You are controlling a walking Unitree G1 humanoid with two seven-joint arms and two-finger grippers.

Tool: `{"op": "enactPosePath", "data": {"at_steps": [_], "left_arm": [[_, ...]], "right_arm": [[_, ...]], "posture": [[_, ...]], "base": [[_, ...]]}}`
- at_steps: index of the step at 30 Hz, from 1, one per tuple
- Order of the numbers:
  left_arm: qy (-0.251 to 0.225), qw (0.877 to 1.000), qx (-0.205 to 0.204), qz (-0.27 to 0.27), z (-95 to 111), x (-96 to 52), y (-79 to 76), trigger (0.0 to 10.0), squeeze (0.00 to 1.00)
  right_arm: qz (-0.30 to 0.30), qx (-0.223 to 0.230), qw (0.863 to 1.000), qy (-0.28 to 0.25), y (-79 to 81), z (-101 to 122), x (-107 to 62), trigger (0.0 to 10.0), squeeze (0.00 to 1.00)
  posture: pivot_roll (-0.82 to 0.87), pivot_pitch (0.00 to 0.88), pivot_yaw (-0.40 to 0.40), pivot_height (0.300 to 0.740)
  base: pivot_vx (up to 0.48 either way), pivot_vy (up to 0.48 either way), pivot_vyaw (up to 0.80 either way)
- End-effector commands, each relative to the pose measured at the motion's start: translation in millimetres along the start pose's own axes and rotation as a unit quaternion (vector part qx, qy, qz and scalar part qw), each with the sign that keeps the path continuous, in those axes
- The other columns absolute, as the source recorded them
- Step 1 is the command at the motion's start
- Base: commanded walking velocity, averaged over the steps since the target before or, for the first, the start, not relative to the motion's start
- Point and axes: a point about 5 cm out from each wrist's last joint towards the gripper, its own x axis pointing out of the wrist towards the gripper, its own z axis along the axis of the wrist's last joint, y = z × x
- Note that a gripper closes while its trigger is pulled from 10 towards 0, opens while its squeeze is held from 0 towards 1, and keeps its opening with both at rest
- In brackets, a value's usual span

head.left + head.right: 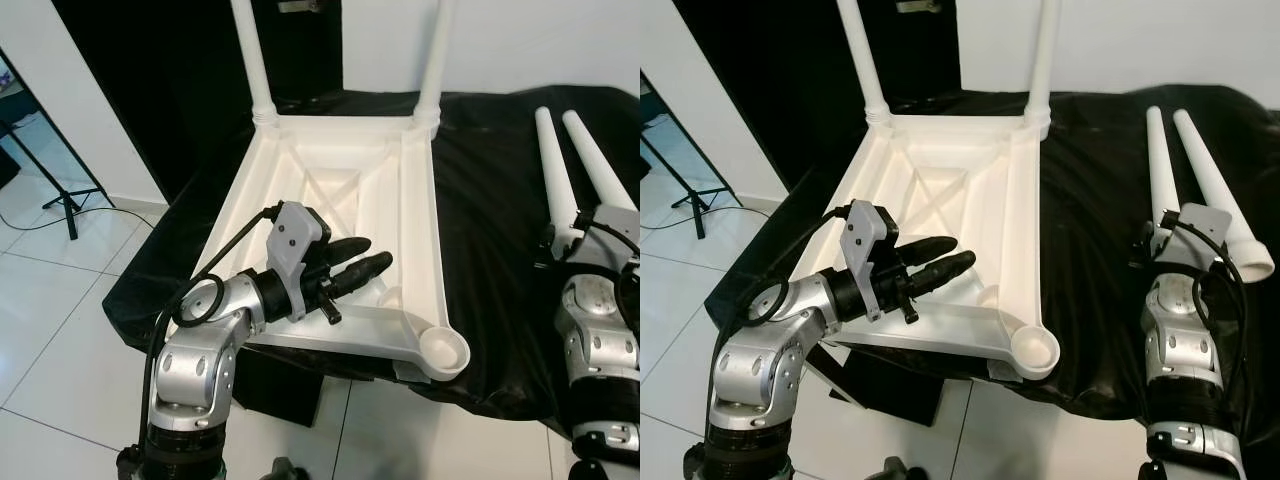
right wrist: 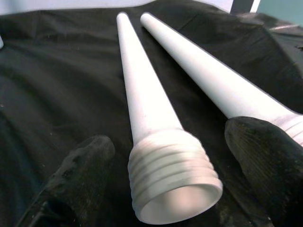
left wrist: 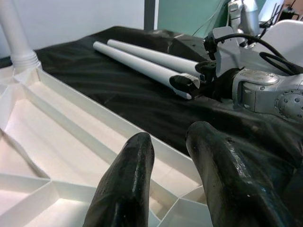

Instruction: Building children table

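A white plastic table top (image 1: 424, 215) lies upside down on a black cloth. Two white legs (image 1: 250, 50) (image 1: 436, 50) stand screwed into its far corners. The near right corner socket (image 1: 445, 350) is empty. My left gripper (image 1: 372, 255) hovers open over the near part of the table top, with nothing between its fingers (image 3: 128, 189). Two loose white legs (image 1: 555, 170) (image 1: 600, 165) lie side by side on the cloth at the right. My right gripper (image 2: 173, 142) is open, one finger on each side of the nearer leg's threaded end (image 2: 173, 184), with gaps showing.
The black cloth (image 1: 490, 230) covers a low surface whose near edge drops to a white tiled floor (image 1: 60, 330). A dark box (image 1: 280, 395) sits under the near edge. A tripod stand (image 1: 60, 195) is at the left, with a black backdrop behind.
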Motion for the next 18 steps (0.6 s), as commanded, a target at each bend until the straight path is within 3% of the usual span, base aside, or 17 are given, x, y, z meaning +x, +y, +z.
{"op": "enactPosePath", "data": {"at_steps": [1, 18], "left_arm": [[0.004, 1.0, 0.0, 0.022, 1, -1.9, -0.1, 10.0, 0.0], [0.029, 0.999, -0.007, 0.029, 0, -9.0, -3.8, 10.0, 0.0]], "right_arm": [[0.005, 0.007, 1.0, 0.005, -1.8, -1, 3.1, 10.0, 0.0], [0.072, 0.014, 0.997, 0.021, 12.3, -2, 23.0, 10.0, 0.0]], "posture": [[0.06, 0.152, 0.082, 0.74], [0.09, 0.2, 0.097, 0.74]], "base": [[0.0, 0.0, 0.0], [0.0, 0.0, 0.0]]}}
